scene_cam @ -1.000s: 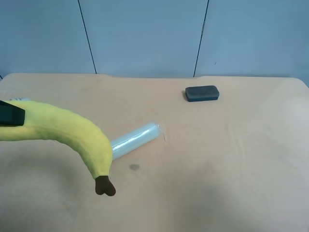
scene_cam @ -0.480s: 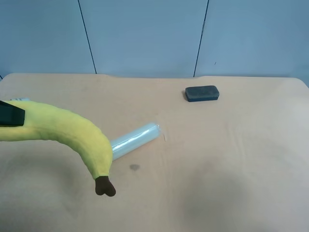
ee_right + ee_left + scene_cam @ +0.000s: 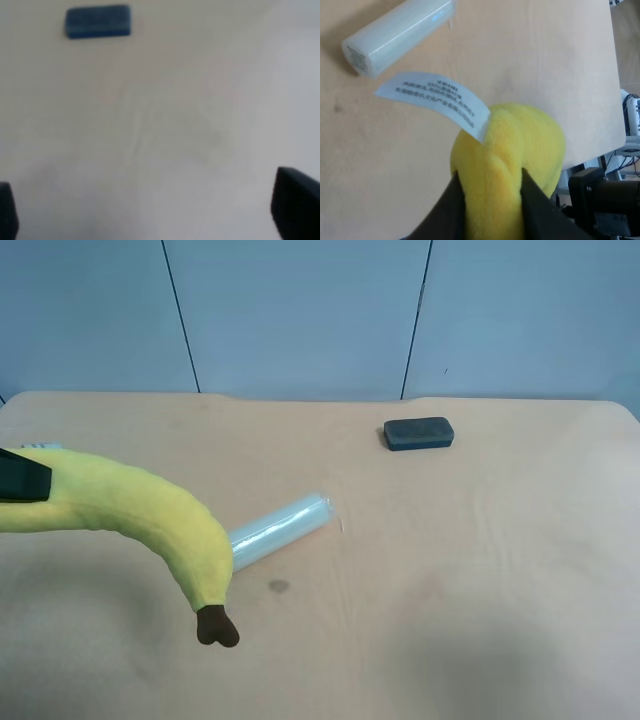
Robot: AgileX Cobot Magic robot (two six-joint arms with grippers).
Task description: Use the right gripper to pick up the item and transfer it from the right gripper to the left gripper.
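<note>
A yellow plush banana [image 3: 130,515] with a brown tip hangs in the air at the exterior high view's left, above the table. My left gripper [image 3: 487,187] is shut on it; the plush [image 3: 512,150] bulges between the two dark fingers [image 3: 455,200], and a white label [image 3: 435,97] sticks out. Only a dark corner of that gripper [image 3: 20,478] shows in the exterior high view. My right gripper [image 3: 150,220] is open and empty over bare table, with only its two dark fingertips [image 3: 295,205] showing at the frame corners.
A clear plastic cylinder [image 3: 275,528] lies on the tan table [image 3: 480,570] behind the banana; it also shows in the left wrist view [image 3: 395,35]. A dark blue block [image 3: 419,433] lies at the back right, seen too in the right wrist view [image 3: 98,21].
</note>
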